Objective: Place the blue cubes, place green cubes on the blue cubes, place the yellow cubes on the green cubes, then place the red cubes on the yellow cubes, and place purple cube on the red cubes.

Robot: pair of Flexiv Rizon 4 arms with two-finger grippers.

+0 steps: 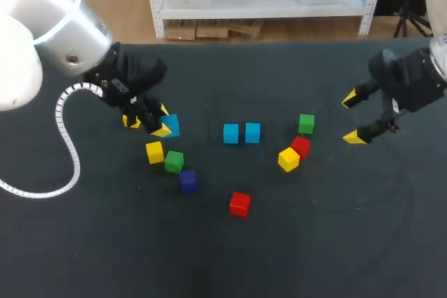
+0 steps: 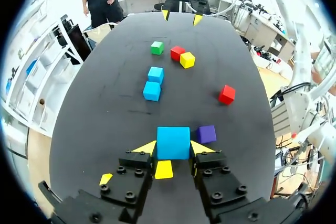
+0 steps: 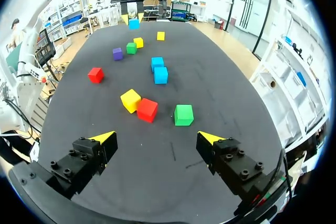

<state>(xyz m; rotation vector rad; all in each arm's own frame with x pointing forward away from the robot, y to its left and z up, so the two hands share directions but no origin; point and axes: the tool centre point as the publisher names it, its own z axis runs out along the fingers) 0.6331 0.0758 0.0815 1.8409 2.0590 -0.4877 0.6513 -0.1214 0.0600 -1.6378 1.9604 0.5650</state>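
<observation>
left gripper (image 2: 173, 147): closed on the held blue cube, one yellow tip pressing each of its two sides, over the left part of the table (image 1: 335, 228).
held blue cube (image 2: 173, 141): between the left fingers, above the left yellow cube.
left yellow cube (image 1: 154, 151): on the table, just beside the left green cube (image 1: 174, 161); the purple cube (image 1: 188, 181) lies near them.
blue pair: first blue cube (image 1: 230, 133) and second blue cube (image 1: 252, 132) lie side by side in the middle of the table.
right group: right green cube (image 1: 306, 123), right red cube (image 1: 300, 146) and right yellow cube (image 1: 288, 159); red and yellow touch, green is a little apart.
lone red cube (image 1: 239, 204): alone, toward the front of the table.
far yellow cube (image 3: 160, 35): close to the left gripper; probably one more cube, but it shows small.
right gripper (image 3: 156, 138): fingers spread wide, holding nothing, at the right part of the table, with the right group ahead of it.
</observation>
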